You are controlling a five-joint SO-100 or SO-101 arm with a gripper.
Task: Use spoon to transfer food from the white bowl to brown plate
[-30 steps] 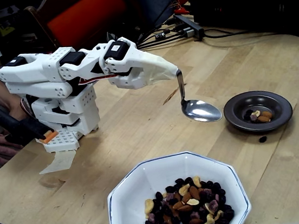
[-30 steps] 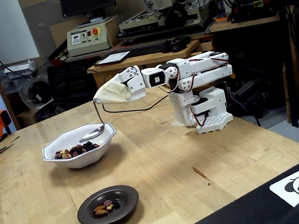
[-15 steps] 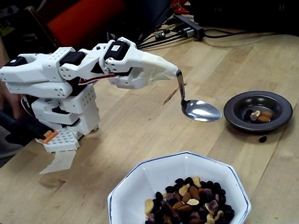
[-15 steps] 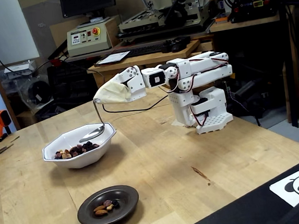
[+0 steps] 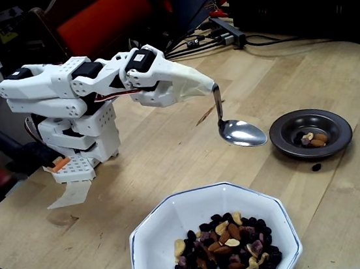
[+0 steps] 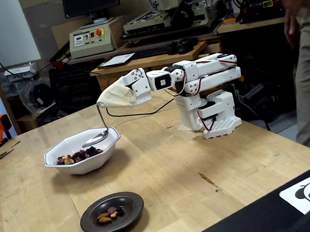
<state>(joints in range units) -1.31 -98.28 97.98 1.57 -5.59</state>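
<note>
In a fixed view, spoon (image 5: 240, 132) hangs left of brown plate (image 5: 311, 133), behind white bowl (image 5: 159, 232).

Wooden table (image 5: 169, 155) carries white bowl (image 5: 178, 223), brown plate (image 5: 311, 133), stray dark fruit (image 5: 316, 167), arm base (image 5: 82, 166).

This is a workshop. Behind the wooden worktable (image 6: 165, 169) stand a benchtop machine (image 6: 172, 6), a control box (image 6: 89, 39) with a red stop button, a monitor (image 6: 91, 2) and a keyboard (image 6: 149, 51). An orange power tool (image 6: 1, 128) lies at the table's edge, and cables (image 5: 220, 34) trail across it.
</note>
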